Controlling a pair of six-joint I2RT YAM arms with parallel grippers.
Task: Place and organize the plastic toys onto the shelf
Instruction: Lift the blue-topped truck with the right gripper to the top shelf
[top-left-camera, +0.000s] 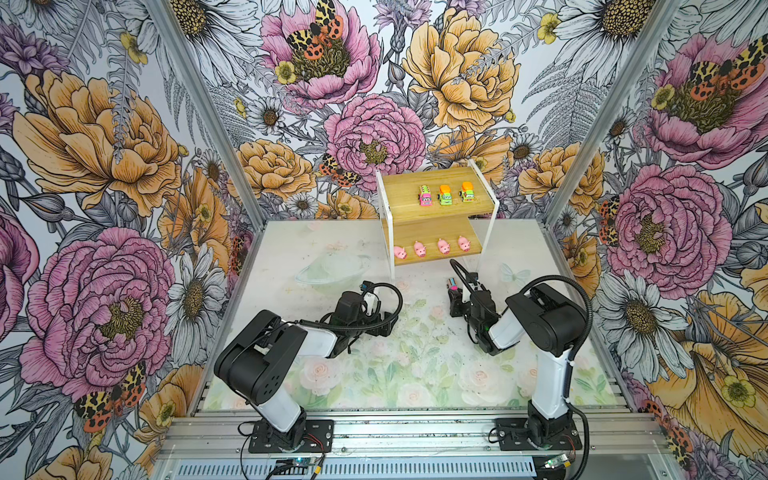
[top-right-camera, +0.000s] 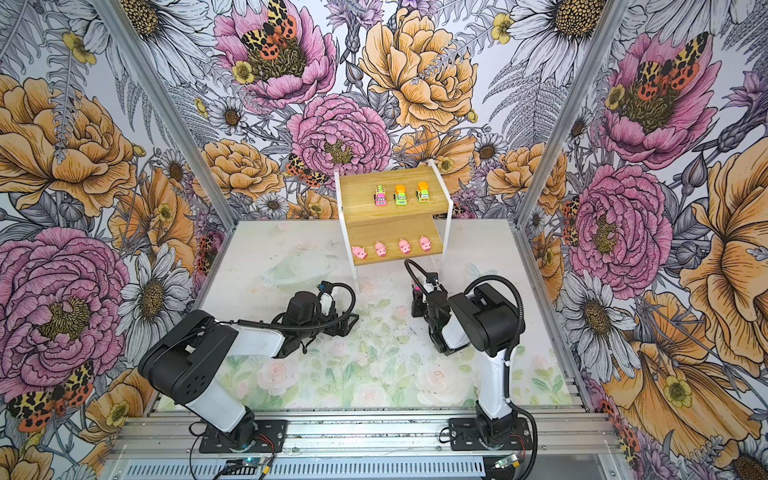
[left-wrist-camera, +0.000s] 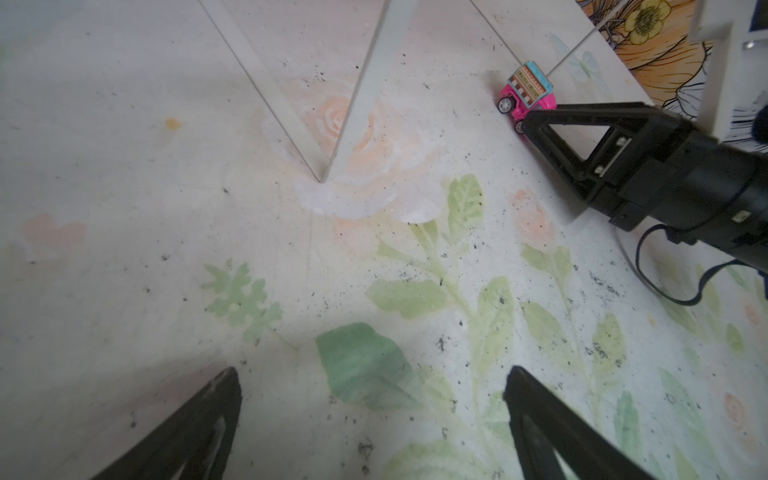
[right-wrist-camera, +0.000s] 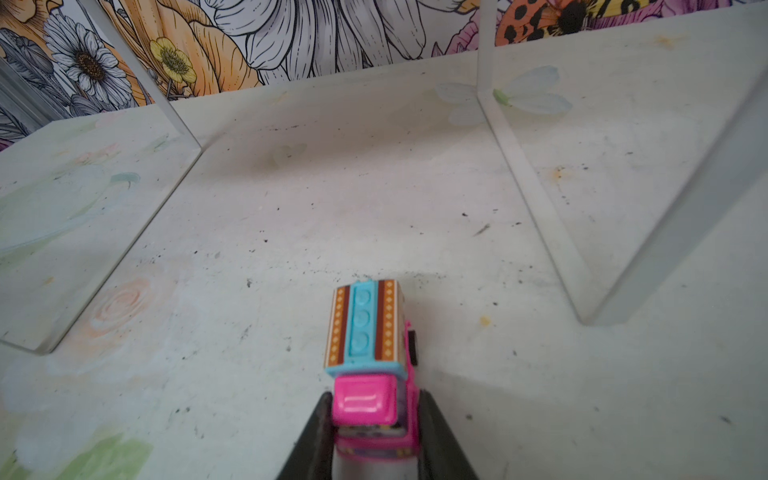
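The shelf (top-left-camera: 405, 199) (top-right-camera: 361, 199) stands at the back of the table. Its upper board carries a pink truck (top-left-camera: 424, 195) and two green trucks (top-left-camera: 445, 195) (top-left-camera: 468, 192). Several pink pigs (top-left-camera: 419, 249) (top-right-camera: 380, 248) line the lower board. Another pink truck with a striped top (right-wrist-camera: 368, 332) (left-wrist-camera: 525, 89) (top-left-camera: 452, 285) sits low on the table in front of the shelf's right leg. My right gripper (right-wrist-camera: 374, 399) (top-left-camera: 454, 293) is shut on its cab end. My left gripper (left-wrist-camera: 372, 374) (top-left-camera: 388, 322) rests open and empty near the table's middle.
A pale pattern is printed on the table left of the shelf. The shelf's thin white legs (right-wrist-camera: 523, 178) (left-wrist-camera: 357, 104) stand just beyond the held truck. Flowered walls close in the back and both sides.
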